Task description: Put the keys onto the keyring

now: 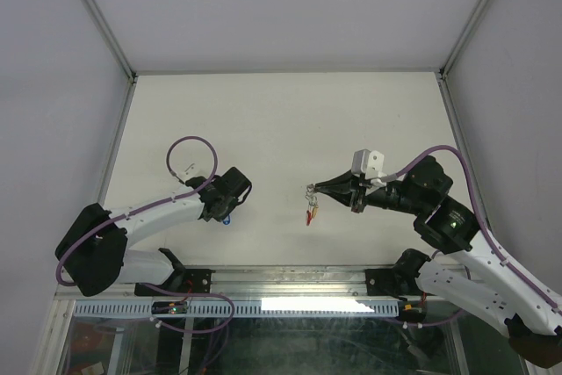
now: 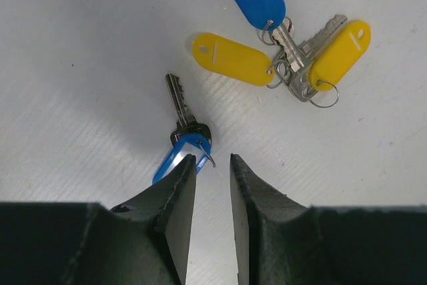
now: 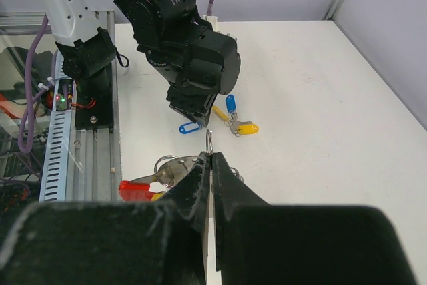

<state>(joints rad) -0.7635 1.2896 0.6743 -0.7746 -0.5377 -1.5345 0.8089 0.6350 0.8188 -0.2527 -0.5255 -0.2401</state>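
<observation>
A single key with a blue tag (image 2: 179,159) lies on the white table, its blade pointing away from my left gripper (image 2: 212,158). That gripper is open by a narrow gap with nothing between the jaws, and its left fingertip (image 2: 187,165) sits at the tag's ring. Three more keys (image 2: 293,58), one blue-tagged and two yellow-tagged, lie in a cluster beyond. My right gripper (image 3: 211,155) is shut on a metal ring of the keyring (image 3: 209,142), and a red tag and a yellow one hang below it. From above, the keyring (image 1: 309,206) dangles at the table's middle, right of the left gripper (image 1: 227,211).
Grey enclosure walls stand on three sides of the table. A cable rail (image 1: 263,306) and both arm bases run along the near edge. A purple cable loop (image 1: 189,151) arches over the table behind the left arm.
</observation>
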